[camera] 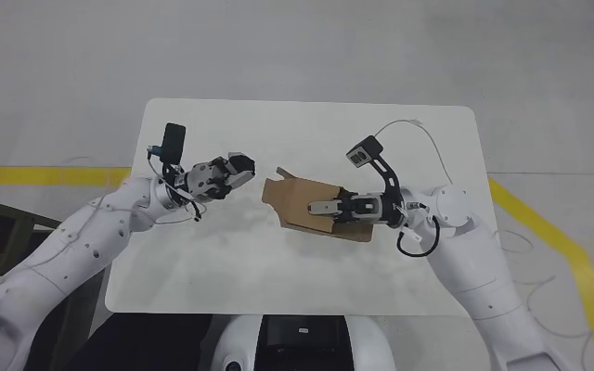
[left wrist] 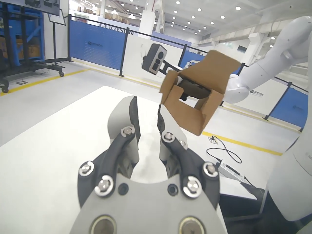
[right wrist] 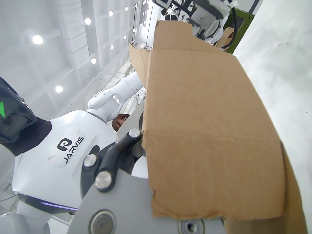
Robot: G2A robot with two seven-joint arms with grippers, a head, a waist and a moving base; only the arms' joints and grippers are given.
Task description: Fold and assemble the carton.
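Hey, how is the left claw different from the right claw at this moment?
The left claw is empty, its jaws standing apart; the right claw is closed on a wall of the carton. The left claw sits just short of the carton's open end, not touching it; the right claw has a finger inside the carton, entering from the opposite side. Both are above the white table, pointing toward each other.

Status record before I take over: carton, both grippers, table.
carton: brown, partly folded, end flaps open, held over the table's middle
right gripper: shut on a carton wall, fingers reaching inside the box
left gripper: open, empty, facing the carton's open end, not touching it
table: white
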